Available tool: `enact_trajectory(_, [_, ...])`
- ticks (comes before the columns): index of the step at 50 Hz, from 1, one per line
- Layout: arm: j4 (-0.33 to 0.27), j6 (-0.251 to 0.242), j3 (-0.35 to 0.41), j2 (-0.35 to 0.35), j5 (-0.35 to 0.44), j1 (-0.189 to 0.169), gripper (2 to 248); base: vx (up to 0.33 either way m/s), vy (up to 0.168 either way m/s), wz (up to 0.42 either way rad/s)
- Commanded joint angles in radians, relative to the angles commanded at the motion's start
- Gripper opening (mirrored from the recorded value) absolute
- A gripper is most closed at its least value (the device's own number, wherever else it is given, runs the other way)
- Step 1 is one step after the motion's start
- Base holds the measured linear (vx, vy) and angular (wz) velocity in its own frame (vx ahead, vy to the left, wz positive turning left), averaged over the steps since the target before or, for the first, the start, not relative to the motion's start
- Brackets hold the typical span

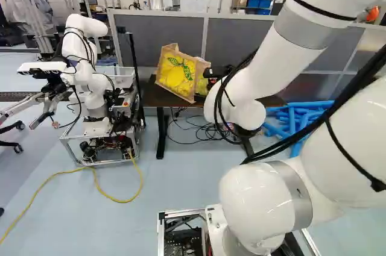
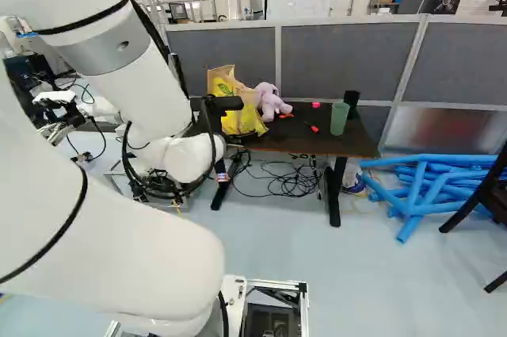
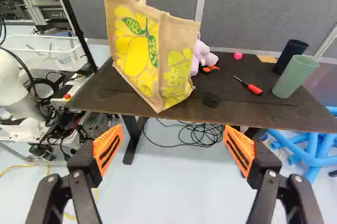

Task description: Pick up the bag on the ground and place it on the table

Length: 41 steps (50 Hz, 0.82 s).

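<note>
Upright, a lemon-print shopping bag [image 3: 137,50] stands on the dark table [image 3: 242,110], mouth up.

Taking straight ahead of the gripper [image 2: 226,104] as twelve o'clock, the tan-and-yellow bag is on the table between eleven and twelve, beyond the fingers. Its long axis runs up from the tabletop, leaning slightly. The broad printed panel faces back toward about seven o'clock; the narrower side panel faces about five. The corner where they meet points toward the gripper, its foot at the table's near edge.

The gripper's two fingers are spread wide, orange pads [image 3: 108,150] facing each other across the gap.

From the bag, a pale purple soft toy [image 3: 201,54] sits near three o'clock. From the gripper, a green tumbler [image 3: 295,76] stands on the table near one o'clock, and another robot [image 1: 90,87] near ten.
</note>
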Motion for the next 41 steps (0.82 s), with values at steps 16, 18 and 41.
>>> enact_trajectory(16, [-0.002,0.013,0.041,0.015,0.058,-0.004,247,0.000,0.000,0.000])
enact_trajectory(18, [-0.002,0.014,0.044,0.016,0.063,-0.005,247,0.000,0.000,0.000])
enact_trajectory(41, [-0.003,0.020,0.064,0.023,0.091,-0.007,247,0.000,0.000,0.000])
